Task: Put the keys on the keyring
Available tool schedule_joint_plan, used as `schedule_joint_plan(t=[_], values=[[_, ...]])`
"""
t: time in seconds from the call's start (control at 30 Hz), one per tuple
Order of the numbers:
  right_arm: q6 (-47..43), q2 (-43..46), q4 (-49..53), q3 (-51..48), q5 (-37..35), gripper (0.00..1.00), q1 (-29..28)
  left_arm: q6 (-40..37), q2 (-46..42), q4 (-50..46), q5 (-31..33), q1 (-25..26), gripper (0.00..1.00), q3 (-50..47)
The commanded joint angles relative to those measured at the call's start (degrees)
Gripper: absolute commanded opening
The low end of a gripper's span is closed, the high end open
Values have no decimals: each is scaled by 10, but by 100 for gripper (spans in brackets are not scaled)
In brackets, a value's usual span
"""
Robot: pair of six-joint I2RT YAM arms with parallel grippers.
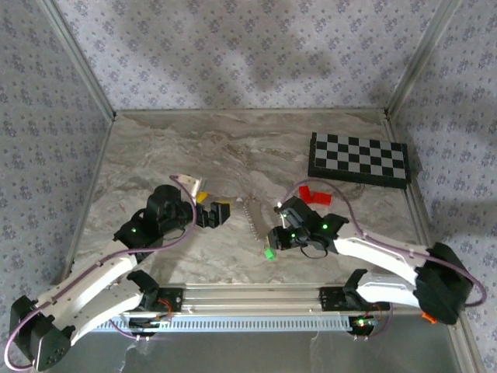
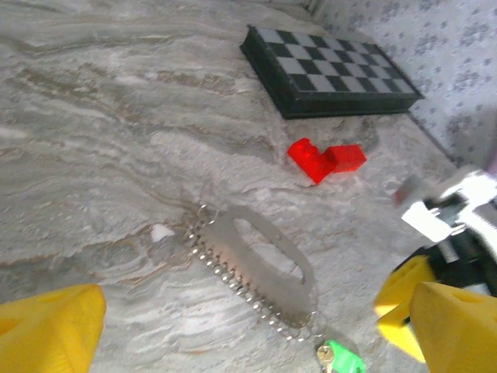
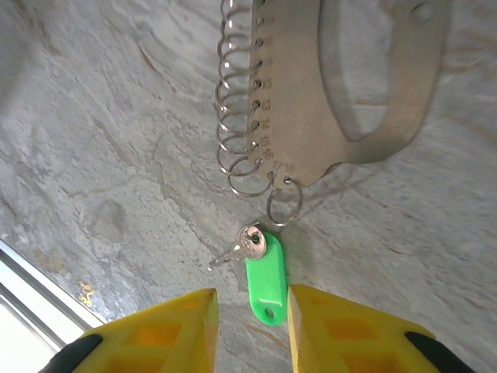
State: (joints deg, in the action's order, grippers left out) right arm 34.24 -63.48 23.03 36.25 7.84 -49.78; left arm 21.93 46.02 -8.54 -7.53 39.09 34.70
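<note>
Right gripper (image 3: 252,299) apart astride green key (image 3: 264,284); close-up shows keyring (image 3: 311,101) numerals; left gripper (image 2: 241,307) spread.

Table (image 1: 194,148): grey-beige marble pattern with darker veins. Walls (image 1: 233,47): pale lilac-grey with a small repeating floral print. Chessboard (image 1: 359,158), at 2 o'clock on the table: black and light grey squares, black border. Blocks (image 2: 326,159): red. Key tag (image 3: 264,280): bright green; its key (image 3: 251,242): silver. Keyring (image 3: 311,93): matt silvery-grey plate, bright wire rings. Left gripper fingers (image 2: 46,330) and right gripper fingers (image 3: 167,338): yellow. Arms (image 1: 85,289): white with black joints.
</note>
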Motion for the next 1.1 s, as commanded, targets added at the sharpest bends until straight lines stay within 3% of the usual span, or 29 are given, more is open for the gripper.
schedule_joint_plan(t=[0.0,0.3,0.43,0.57,0.77,0.93,1.07], values=[[-9,64,79,1,-62,36,6,-14,-20,-63,55,-2,100,26],[-109,276,174,17,-165,60,100,5,-77,-154,262,-3,100,24],[-160,332,139,6,-179,100,161,10,-98,-188,364,-3,100,21],[-187,329,61,-7,-171,100,224,2,-123,-179,469,-3,100,-4],[-203,281,-24,-34,-197,100,325,-91,-165,-71,597,-12,100,-91],[-204,260,-77,-75,-257,100,407,-122,-162,10,623,-59,100,-154],[-253,297,-160,-144,-221,100,457,-109,-133,30,608,-114,100,-175]])
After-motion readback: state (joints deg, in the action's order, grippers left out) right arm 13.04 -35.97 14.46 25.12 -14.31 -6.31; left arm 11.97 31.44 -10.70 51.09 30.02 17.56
